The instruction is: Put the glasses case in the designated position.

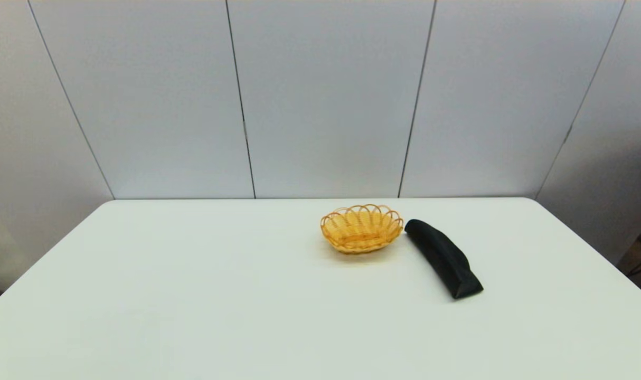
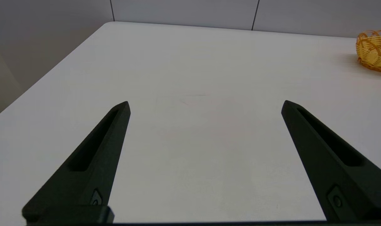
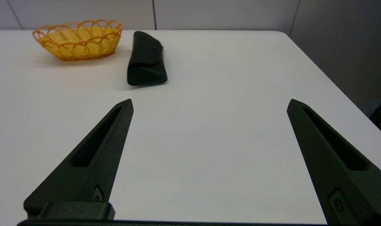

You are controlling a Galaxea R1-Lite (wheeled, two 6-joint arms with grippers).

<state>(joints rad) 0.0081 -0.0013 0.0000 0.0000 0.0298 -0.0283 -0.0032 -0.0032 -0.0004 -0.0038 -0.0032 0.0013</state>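
The black glasses case (image 1: pixel 443 257) lies flat on the white table (image 1: pixel 194 295), just right of the wicker basket (image 1: pixel 361 228), its wedge end toward me. In the right wrist view the glasses case (image 3: pixel 146 59) sits well ahead of my right gripper (image 3: pixel 210 104), which is open with only bare tabletop between its fingers. My left gripper (image 2: pixel 205 106) is open too, over bare table near the front left, far from the case. Neither arm shows in the head view.
The orange wicker basket (image 3: pixel 78 43) is empty and stands almost against the case's far end; the basket (image 2: pixel 374 50) also shows in the left wrist view. Grey wall panels close the back. The table's right edge (image 1: pixel 611 269) drops off well away from the case.
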